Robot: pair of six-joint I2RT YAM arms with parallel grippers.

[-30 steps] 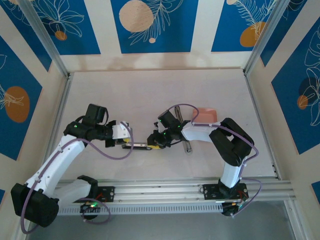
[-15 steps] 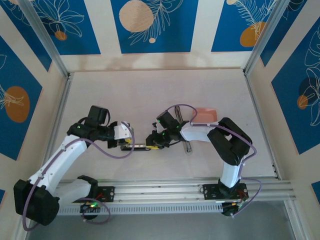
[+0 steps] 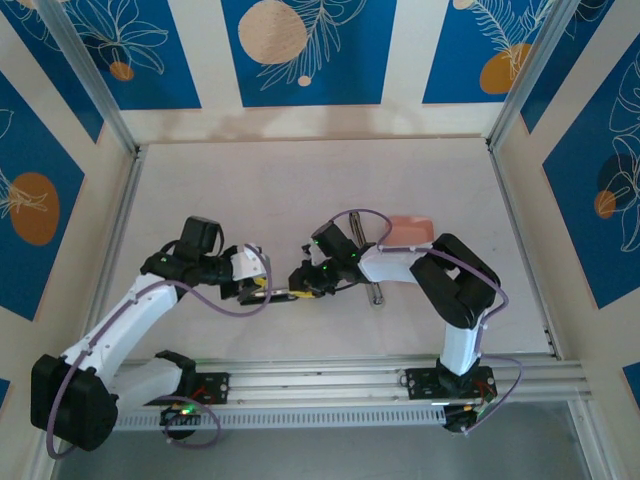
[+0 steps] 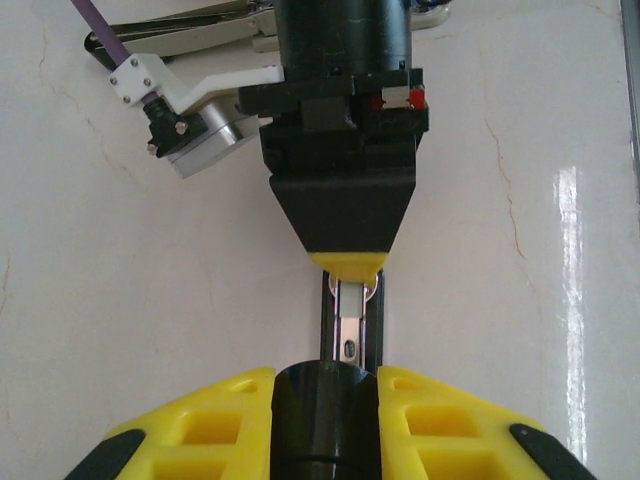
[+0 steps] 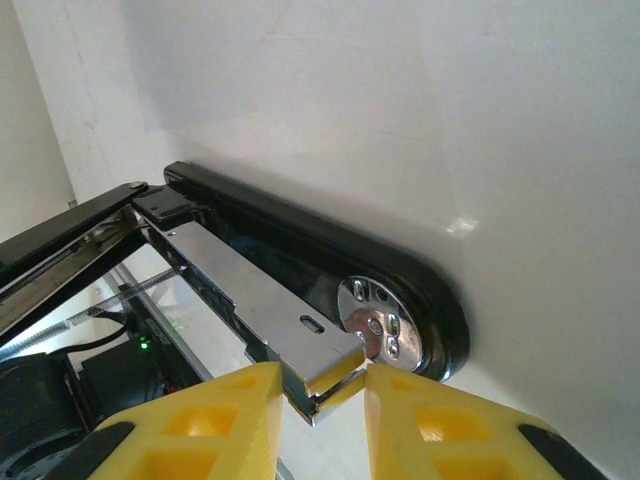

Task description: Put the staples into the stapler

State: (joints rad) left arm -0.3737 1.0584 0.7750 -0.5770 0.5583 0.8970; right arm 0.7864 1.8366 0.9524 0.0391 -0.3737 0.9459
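Observation:
The stapler (image 3: pixel 281 293) lies opened out on the table between my two grippers. My left gripper (image 3: pixel 257 290) is shut on the free end of its raised black top cover (image 4: pixel 325 420), and the silver magazine rail (image 4: pixel 350 335) runs away from my fingers (image 4: pixel 200 430). My right gripper (image 3: pixel 304 281) is shut on the front tip of that rail (image 5: pixel 315 375), just above the round chrome anvil (image 5: pixel 376 326) on the black base (image 5: pixel 300 245). Its yellow fingertip (image 4: pixel 346 264) shows in the left wrist view. The staples are out of view.
A shallow pink tray (image 3: pixel 411 232) sits to the right behind the right arm. A slim metal bar (image 3: pixel 375 292) lies on the table beside that arm's forearm. Walls close the table at back and sides; a rail (image 3: pixel 330 380) runs along the near edge.
My left gripper has crept to the right toward the stapler and tightened a little. My right gripper has shifted slightly left with the rail tip. The stapler stays between them.

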